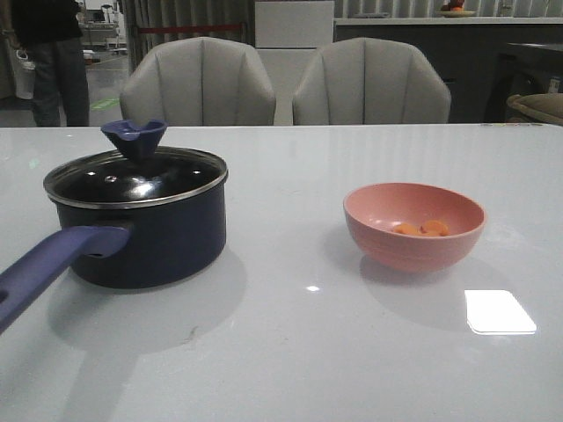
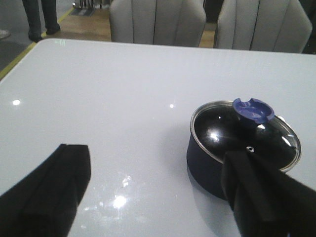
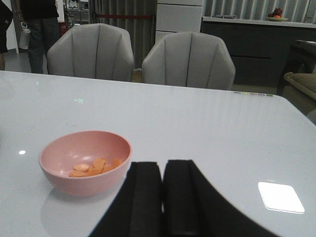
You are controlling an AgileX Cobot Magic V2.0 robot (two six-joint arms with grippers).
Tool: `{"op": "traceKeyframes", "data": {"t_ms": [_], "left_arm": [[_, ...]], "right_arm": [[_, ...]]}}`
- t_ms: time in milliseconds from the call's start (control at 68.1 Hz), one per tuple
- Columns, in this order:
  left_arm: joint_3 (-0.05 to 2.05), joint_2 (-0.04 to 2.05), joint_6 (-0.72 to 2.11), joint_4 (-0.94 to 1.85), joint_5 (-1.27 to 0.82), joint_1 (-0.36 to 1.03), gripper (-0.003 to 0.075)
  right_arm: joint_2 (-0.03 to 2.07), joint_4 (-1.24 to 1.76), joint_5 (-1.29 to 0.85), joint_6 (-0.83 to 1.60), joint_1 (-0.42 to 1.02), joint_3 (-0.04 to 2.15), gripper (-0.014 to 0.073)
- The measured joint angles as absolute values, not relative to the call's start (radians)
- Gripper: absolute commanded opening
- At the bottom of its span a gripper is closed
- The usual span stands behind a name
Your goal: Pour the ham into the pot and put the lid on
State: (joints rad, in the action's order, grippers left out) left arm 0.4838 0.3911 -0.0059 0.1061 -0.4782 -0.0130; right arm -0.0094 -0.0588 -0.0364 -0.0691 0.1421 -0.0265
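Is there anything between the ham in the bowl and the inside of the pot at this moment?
Yes. The lid sits on the pot, closing its opening, so the ham in the pink bowl cannot go in until it comes off. The table between bowl and pot is bare.

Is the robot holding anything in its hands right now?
No, nothing is held. The left hand is open over bare table beside the pot. The right hand is shut on nothing, near the pink bowl of ham.
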Motion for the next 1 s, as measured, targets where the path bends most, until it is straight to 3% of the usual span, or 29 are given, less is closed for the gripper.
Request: {"op": "traceKeyframes", "data": {"t_ms": [279,573,999], "left_arm": [[0.732,0.714,-0.006,0.107,-0.68,0.017,0.0607],[0.979,1.014,-0.006,0.144,-0.763,0.025,0.0609],[1.243,1.385,-0.046,0.148,-0.818,0.235,0.0645]], "right_arm": [[-0.009,-0.059,-0.036,-0.069,0.142,-0.026,0.0151],[-0.009,-0.059,-0.036,-0.069,0.142,-0.026,0.0151],[-0.009,-0.059,-0.036,-0.069,0.142,-0.026,0.0151]]}}
